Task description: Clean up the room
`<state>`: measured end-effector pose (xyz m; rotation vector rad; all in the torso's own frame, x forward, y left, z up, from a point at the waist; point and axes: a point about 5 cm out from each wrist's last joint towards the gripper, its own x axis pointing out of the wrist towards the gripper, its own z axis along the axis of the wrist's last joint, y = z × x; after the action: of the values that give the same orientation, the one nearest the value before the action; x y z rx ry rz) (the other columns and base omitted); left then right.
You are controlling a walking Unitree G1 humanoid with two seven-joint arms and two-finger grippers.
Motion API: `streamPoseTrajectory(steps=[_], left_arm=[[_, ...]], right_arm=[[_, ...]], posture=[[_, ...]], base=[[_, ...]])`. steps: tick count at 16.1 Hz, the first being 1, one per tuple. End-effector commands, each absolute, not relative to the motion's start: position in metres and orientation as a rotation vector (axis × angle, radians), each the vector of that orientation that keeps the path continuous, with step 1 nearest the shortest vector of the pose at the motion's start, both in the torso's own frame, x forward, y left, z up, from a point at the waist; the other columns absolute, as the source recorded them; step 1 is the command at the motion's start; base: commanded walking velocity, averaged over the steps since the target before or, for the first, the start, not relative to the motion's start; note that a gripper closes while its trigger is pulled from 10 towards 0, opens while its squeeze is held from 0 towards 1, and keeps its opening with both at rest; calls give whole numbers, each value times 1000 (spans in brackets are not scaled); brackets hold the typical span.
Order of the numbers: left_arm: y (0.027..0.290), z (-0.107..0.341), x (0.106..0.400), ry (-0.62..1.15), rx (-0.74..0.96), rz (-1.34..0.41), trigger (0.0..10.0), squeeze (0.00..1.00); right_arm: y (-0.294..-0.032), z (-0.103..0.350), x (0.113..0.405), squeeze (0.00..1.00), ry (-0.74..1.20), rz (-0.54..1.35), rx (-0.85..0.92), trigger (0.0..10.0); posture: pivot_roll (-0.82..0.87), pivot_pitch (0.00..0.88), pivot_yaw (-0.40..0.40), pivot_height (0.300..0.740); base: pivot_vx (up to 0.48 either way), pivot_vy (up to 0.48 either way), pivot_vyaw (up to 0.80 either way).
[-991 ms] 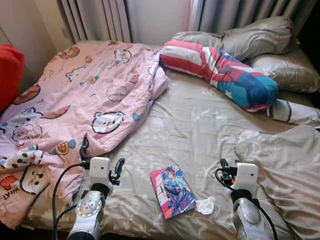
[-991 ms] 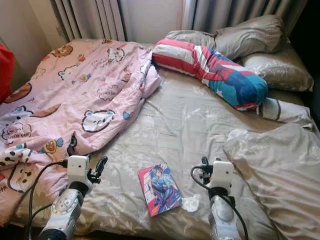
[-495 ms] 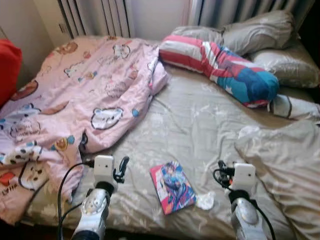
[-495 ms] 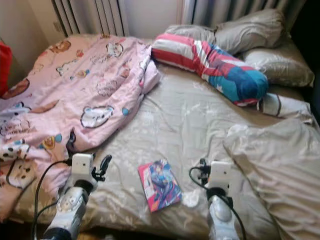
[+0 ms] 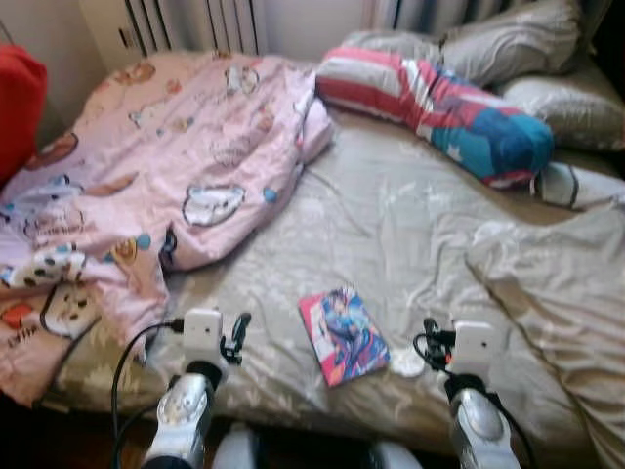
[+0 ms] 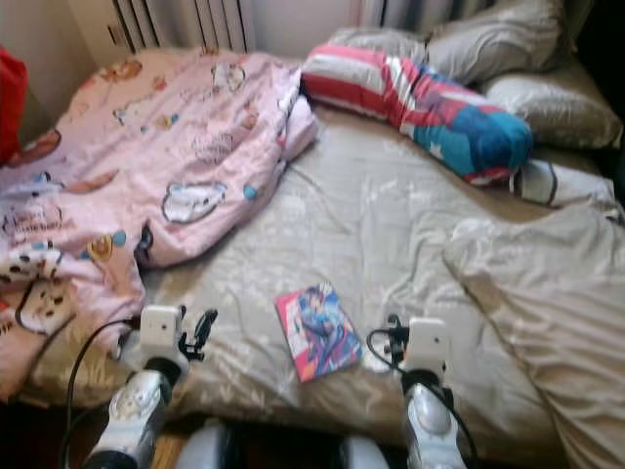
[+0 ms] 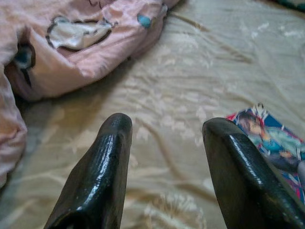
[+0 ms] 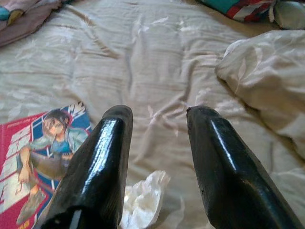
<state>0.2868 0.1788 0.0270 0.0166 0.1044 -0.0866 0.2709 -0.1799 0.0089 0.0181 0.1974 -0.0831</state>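
Observation:
A picture book (image 5: 342, 334) with a red and blue cover lies flat on the grey bed sheet (image 5: 371, 234) near the bed's front edge. Just to its right lies a crumpled white tissue (image 5: 405, 363). My left gripper (image 5: 234, 337) hovers open over the sheet to the left of the book (image 7: 271, 143), with nothing between its fingers (image 7: 102, 162). My right gripper (image 5: 430, 344) is open too, right of the book (image 8: 43, 152), with the tissue (image 8: 143, 195) just under its fingers (image 8: 214, 157).
A pink cartoon-print blanket (image 5: 176, 166) is bunched over the bed's left half. A red, white and blue bolster (image 5: 439, 117) and grey pillows (image 5: 508, 39) lie at the head. A rumpled grey duvet (image 5: 557, 293) covers the right side. A red object (image 5: 20, 107) stands at far left.
The whole picture has shifted: the camera tipped downward and my feet now show at the bottom. Both arms have moved lower, and the book and tissue lie as before.

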Motion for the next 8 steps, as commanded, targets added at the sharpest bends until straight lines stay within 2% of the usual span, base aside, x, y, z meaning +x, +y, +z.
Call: streamPoseTrajectory(steps=[1,8], left_arm=[[175,24,286,130,15,-100,10000,0],[172,23,285,145,22,-131,10000,0]], right_arm=[[-179,4,269,0,229,-65,13,10000],[-177,0,267,0,247,-64,24,10000]], posture=[[3,181,-18,650],[17,185,-11,650]], base=[[0,0,0],[0,0,0]])
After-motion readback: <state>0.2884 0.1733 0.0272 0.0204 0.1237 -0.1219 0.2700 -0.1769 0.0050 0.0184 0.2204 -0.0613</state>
